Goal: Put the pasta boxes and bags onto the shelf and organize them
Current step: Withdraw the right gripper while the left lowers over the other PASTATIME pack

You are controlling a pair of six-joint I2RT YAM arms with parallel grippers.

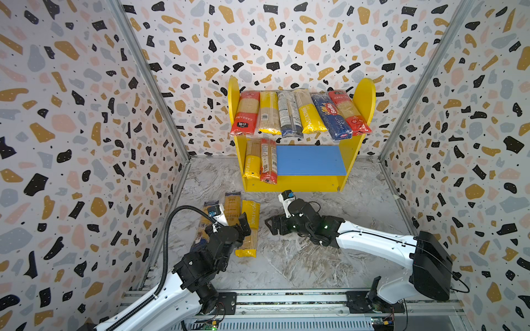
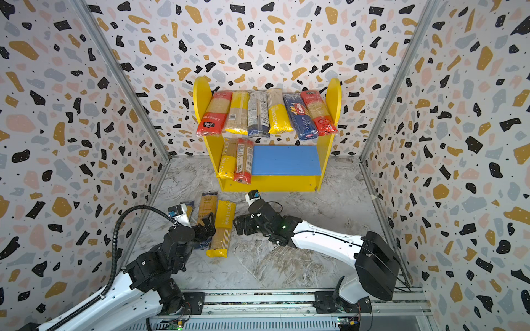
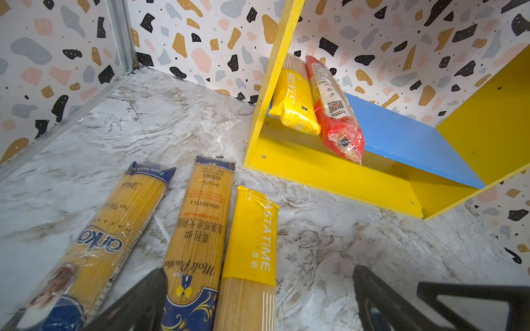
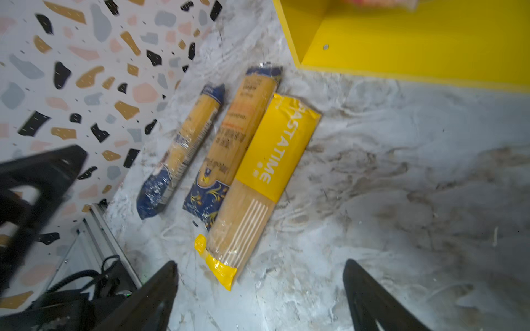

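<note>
Three spaghetti packets lie side by side on the marble worktop [image 1: 301, 258] before the yellow shelf [image 1: 364, 97], long axes pointing toward it: the anko packet [image 3: 114, 229], the Moli Pasta packet [image 3: 198, 229] and a PASTATIME packet [image 4: 275, 154]. The left gripper [image 3: 259, 275], jaws spread, hangs over their near ends, partly hiding them from above. The right gripper [image 4: 260, 263], also spread, hovers alongside. Eight more packets [image 1: 331, 117] lie front-to-back on the shelf.
</note>
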